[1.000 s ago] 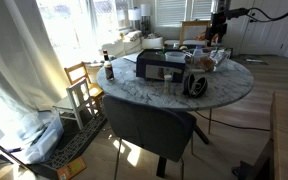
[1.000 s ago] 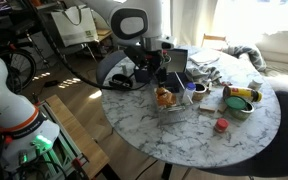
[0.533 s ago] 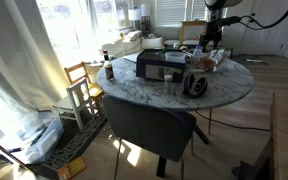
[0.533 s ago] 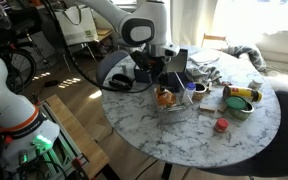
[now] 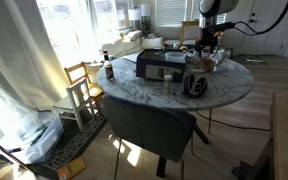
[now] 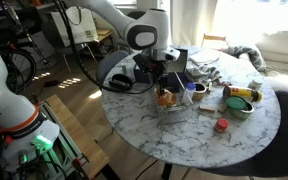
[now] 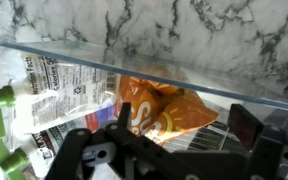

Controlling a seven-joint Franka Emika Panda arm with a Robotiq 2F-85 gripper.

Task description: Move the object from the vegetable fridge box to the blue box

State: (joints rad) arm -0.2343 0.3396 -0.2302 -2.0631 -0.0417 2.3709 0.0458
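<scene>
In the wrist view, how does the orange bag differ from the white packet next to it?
The orange bag is crinkled and lies mid-view; the white packet lies flatter, to its left. The bag bears a large pale mark, the packet small dark print. Both lie inside the clear box.

On your table (image 6: 184, 145): clear box (image 6: 174, 108) near the middle, holding a snack bag (image 7: 169, 112), with a packet (image 7: 54, 85) to its left in the wrist view. Blue box (image 5: 160, 66) beside it. Bowl (image 6: 234, 110) stands apart.
</scene>
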